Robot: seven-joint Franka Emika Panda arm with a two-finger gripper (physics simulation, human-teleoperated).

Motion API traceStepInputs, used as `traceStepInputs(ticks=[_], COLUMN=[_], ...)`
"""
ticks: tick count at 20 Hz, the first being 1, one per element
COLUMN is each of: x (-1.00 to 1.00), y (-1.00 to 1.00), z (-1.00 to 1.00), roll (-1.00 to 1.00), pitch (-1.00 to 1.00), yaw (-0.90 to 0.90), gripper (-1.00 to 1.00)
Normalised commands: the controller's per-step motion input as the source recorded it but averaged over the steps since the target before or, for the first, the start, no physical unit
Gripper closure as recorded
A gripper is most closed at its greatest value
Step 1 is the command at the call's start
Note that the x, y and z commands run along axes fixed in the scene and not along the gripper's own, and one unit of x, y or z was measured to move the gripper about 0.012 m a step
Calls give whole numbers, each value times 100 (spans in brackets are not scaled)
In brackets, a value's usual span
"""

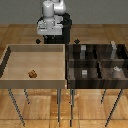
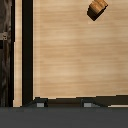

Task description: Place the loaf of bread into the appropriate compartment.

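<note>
The loaf of bread (image 1: 32,74) is a tiny golden-brown chunk lying on the floor of the large pale-wood tray (image 1: 10,62), toward the exterior view's left. It also shows in the wrist view (image 2: 97,8). My gripper (image 1: 50,40) hangs open and empty above the tray's far edge, well apart from the loaf. In the wrist view the gripper (image 2: 65,104) shows two spread fingertips (image 2: 40,104) with nothing between them. The dark partitioned box (image 1: 68,67) has four striped wooden compartments and stands to the exterior view's right of the tray.
A small grey cube (image 1: 84,73) lies in the box's near-left cell and a small white object (image 1: 116,70) in its near-right cell. The far cells hold small pale things too. The tray's dark wall (image 2: 27,50) separates it from the box. Both stand on thin legs.
</note>
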Motion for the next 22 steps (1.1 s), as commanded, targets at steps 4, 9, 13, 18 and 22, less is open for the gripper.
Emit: traceStepInputs(ticks=[4,9,13,18,22], x=[0,0,0,5,75], y=[0,-60,-100,-80,0], z=[0,0,0,0,0], roll=[0,0,0,0,0], pitch=[0,0,0,0,0], yaw=[0,0,0,0,0], gripper=[-100,-100,-100,-100,-100])
